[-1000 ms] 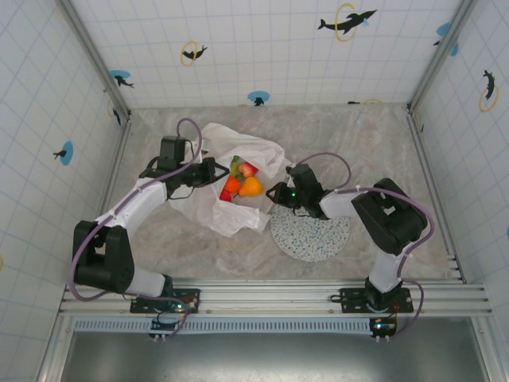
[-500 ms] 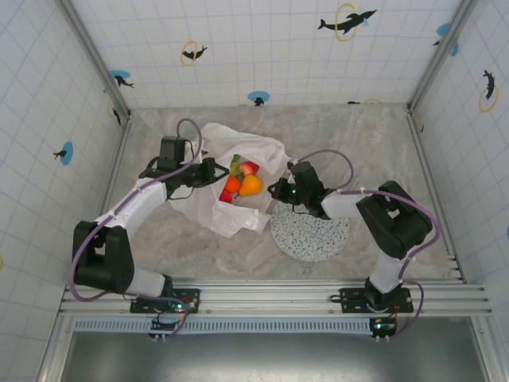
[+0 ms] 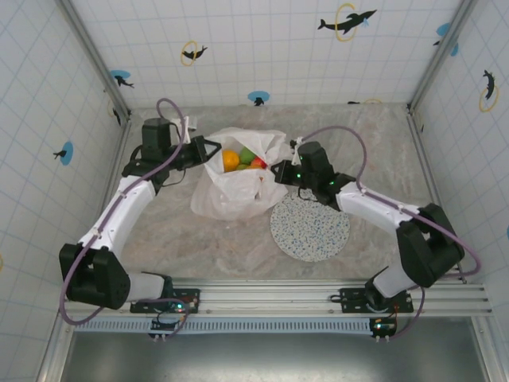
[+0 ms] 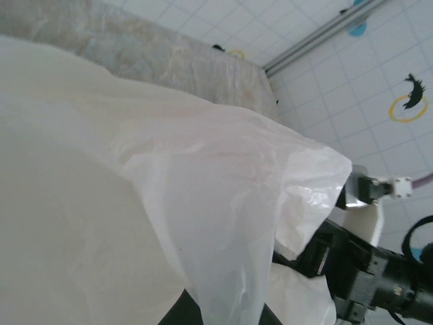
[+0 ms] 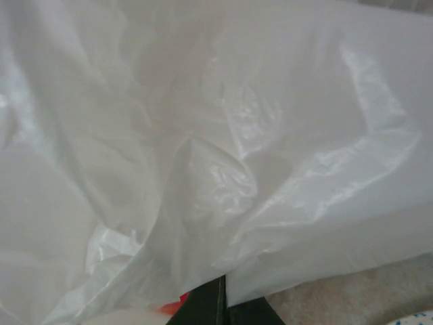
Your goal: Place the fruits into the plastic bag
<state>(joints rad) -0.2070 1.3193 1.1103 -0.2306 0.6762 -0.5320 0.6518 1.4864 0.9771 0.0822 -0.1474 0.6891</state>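
The white plastic bag (image 3: 231, 191) hangs between my two grippers with its mouth held open upward. Inside it lie the fruits: an orange (image 3: 231, 159), a green piece (image 3: 248, 153) and a red one (image 3: 258, 162). My left gripper (image 3: 213, 147) is shut on the bag's left rim, and the film (image 4: 203, 203) drapes over its fingers (image 4: 177, 313). My right gripper (image 3: 276, 169) is shut on the right rim, pinching the film (image 5: 257, 169) between closed fingertips (image 5: 211, 301). A sliver of red-orange fruit (image 5: 173, 307) shows under the film.
The round speckled plate (image 3: 310, 231) lies on the marble table just in front of the right gripper, with nothing on it. Tiled walls stand at the back and on both sides. The right arm's wrist (image 4: 365, 277) shows past the bag in the left wrist view.
The right gripper closed on the bag's right rim. Both grippers then moved back and up, pulling the bag's mouth open and gathering the fruits inside.
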